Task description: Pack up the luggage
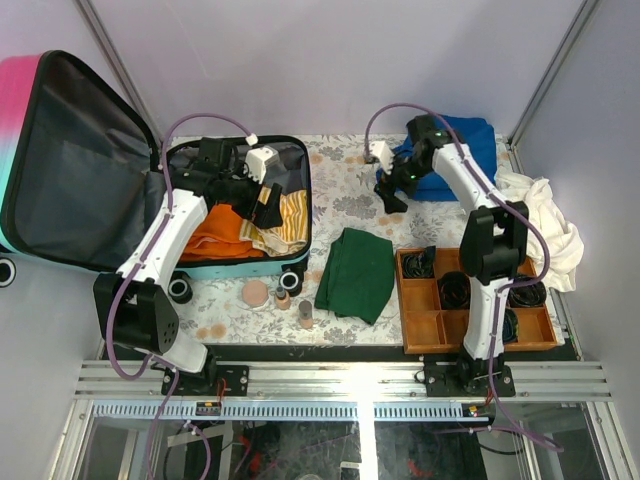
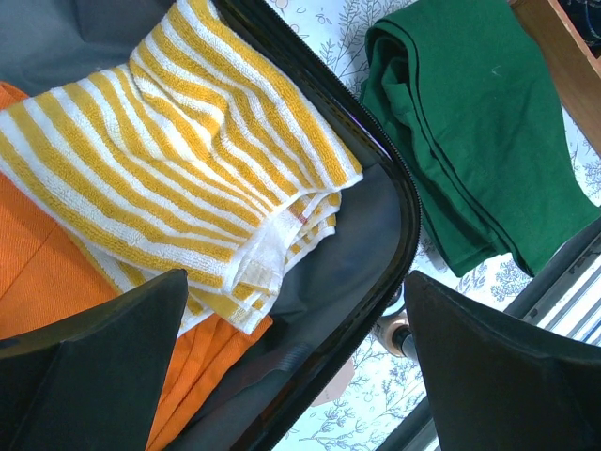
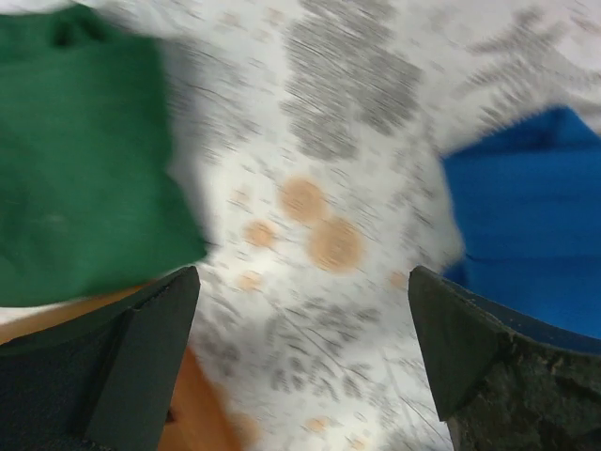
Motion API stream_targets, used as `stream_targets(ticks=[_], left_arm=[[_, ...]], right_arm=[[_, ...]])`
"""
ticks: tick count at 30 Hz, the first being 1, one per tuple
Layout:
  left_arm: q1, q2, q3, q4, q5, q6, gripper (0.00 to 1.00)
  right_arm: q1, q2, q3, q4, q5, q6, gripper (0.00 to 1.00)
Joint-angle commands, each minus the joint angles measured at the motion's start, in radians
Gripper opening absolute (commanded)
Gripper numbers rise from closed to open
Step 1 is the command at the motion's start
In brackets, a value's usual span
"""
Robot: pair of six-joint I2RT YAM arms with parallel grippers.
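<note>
Luggage open overhead, striped towel wrist-close

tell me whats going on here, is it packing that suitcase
Yes, two robot arms are packing a small suitcase that lies open on the table. The left fingers hang open over it, above a striped towel and an orange cloth already inside. The right fingers are open and empty above the table, between a green cloth and a blue cloth, neither packed yet. A white cloth also lies outside.
</note>
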Motion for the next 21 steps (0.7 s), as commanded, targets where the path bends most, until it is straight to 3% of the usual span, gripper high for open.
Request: stream_targets(ticks=[1, 14, 19, 21], left_arm=[[0.000, -0.022, 0.002, 0.026, 0.009, -0.019, 0.97], [-0.001, -0.053, -0.019, 0.041, -0.012, -0.018, 0.97], [-0.003, -0.055, -0.021, 0.057, -0.009, -0.031, 0.97], [-0.006, -0.055, -0.020, 0.062, -0.002, -0.037, 0.97]], right_arm=[[0.114, -0.019, -0.037, -0.125, -0.095, 0.084, 0.99], [0.235, 0.064, -0.160, -0.043, -0.050, 0.152, 0.97], [0.249, 0.062, -0.229, -0.014, -0.049, 0.171, 0.83], [0.249, 0.068, -0.227, -0.010, -0.050, 0.207, 0.72]])
